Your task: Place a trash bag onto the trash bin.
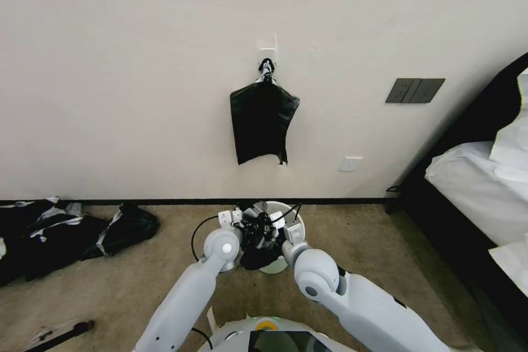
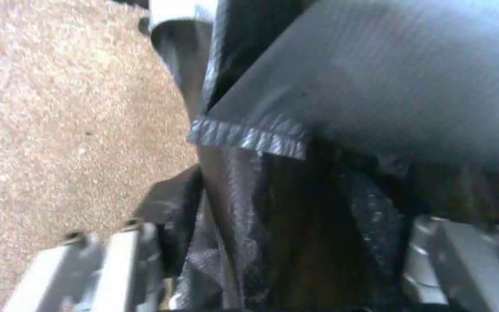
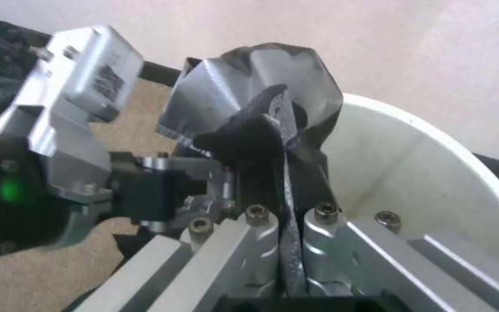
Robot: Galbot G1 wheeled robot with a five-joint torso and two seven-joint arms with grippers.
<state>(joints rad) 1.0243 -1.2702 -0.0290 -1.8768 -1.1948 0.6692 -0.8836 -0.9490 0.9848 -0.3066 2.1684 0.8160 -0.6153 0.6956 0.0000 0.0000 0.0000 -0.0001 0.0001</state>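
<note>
Both grippers meet over the trash bin (image 1: 278,214) on the carpet by the wall. The right gripper (image 3: 292,242) pinches the trash bag (image 3: 261,99) above the bin's rim; the left gripper (image 2: 273,260) has bag film between its spread fingers.

Thin glossy black plastic trash bag (image 3: 261,91) — crinkled; smooth cream-white plastic trash bin (image 3: 434,173); rough beige carpet (image 2: 59,108) — matt.
</note>
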